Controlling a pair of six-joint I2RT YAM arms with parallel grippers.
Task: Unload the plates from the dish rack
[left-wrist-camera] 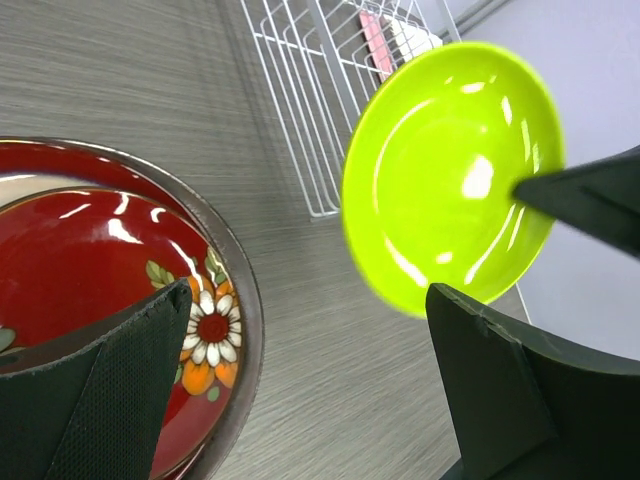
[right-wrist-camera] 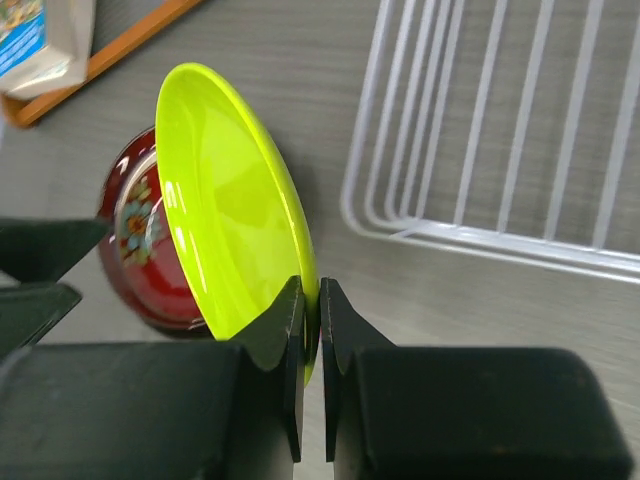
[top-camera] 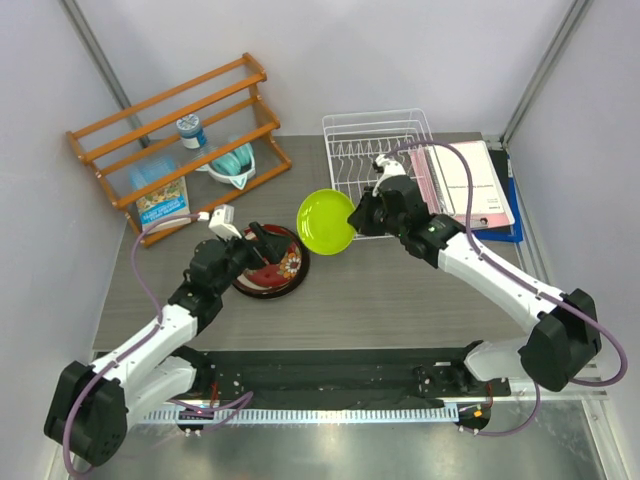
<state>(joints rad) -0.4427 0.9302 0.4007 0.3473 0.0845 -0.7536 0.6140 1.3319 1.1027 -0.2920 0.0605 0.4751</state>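
Lime green round plate (right-wrist-camera: 220, 220) on edge
Our right gripper (right-wrist-camera: 310, 300) clamps its rim — left gripper (left-wrist-camera: 305, 300), at 9 o'clock, gapes.

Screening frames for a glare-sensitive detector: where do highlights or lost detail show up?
Left wrist: bright glare spots on the lime green plate and the red patterned plate. Right wrist: right fingers black, nearly featureless; soft sheen on the plate. Top external: even light, no harsh shadows.

Illumination is bright, even and diffuse. Specular glare marks the lime green plate (left-wrist-camera: 440, 180) and the red plates (left-wrist-camera: 90, 260). Shadows on the table (top-camera: 400, 290) are soft.
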